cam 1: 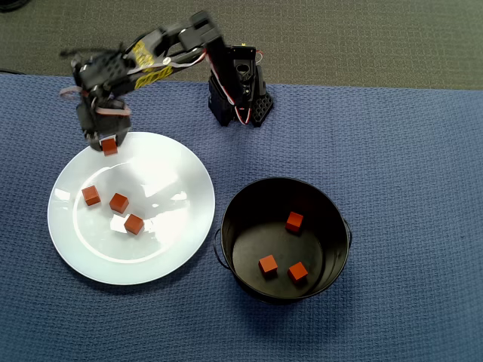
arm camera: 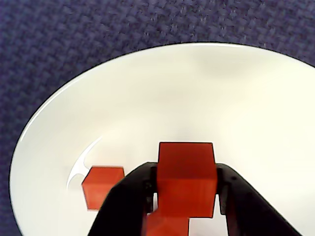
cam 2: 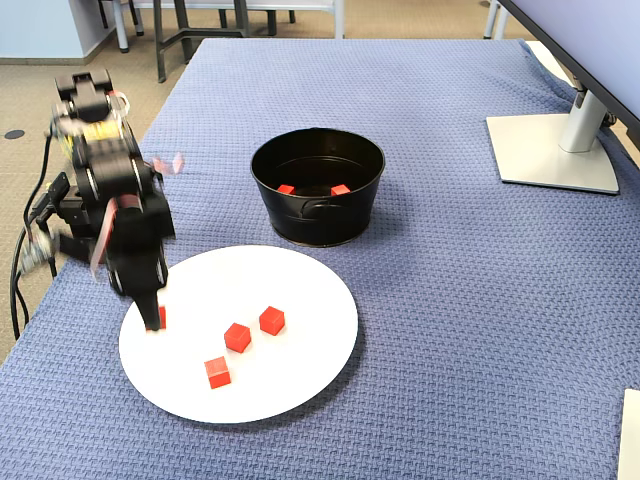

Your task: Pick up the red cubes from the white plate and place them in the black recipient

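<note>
Blue woven cloth covers the table. Gripper (arm camera: 186, 196) pinches one red cube (arm camera: 186, 177) over the white plate (cam 1: 181, 226) – the shallow grip could slip before reaching the black pot (cam 1: 332, 219).

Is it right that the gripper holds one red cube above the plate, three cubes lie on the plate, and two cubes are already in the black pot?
Not quite. The overhead view shows three cubes in the black pot, not two: and. The rest holds: the gripper holds one red cube over the plate, where three cubes lie: and.
</note>
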### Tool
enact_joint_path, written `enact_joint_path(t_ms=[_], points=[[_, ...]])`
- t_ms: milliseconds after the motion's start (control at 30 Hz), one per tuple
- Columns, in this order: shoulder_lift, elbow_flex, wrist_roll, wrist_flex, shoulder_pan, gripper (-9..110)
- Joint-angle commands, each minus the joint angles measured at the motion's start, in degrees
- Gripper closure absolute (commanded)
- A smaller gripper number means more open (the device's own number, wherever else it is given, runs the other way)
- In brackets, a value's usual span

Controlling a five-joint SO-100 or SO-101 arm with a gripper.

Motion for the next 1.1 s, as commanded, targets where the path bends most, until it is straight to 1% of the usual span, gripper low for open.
enact_joint_path(t_ms=[0, 100, 267, 467, 600, 700, 767, 833, 867, 900, 933, 967, 1067], points=[[14.8, 1.3, -0.5, 6.2, -4.7, 102], [21.5, 5.6, -0.1, 6.2, -13.1, 102], [29.2, 5.7, 6.2, 2.5, -27.2, 102], [39.3, 11.8, 5.8, -6.9, -43.2, 102], [41.6, 16.6, 9.1, -11.1, -54.8, 102], [41.0, 20.0, 10.6, -16.7, -61.5, 102], [39.7, 22.1, 10.4, -21.5, -64.9, 102], [37.7, 22.4, 8.2, -23.4, -68.6, 102], [36.7, 22.0, 7.0, -23.1, -70.1, 99], [36.0, 20.9, 3.8, -21.6, -71.6, 91], [35.4, 19.2, 0.1, -19.2, -72.9, 80], [35.5, 18.0, -1.8, -17.1, -73.5, 71], [39.2, 16.8, -4.0, -13.8, -72.4, 65]])
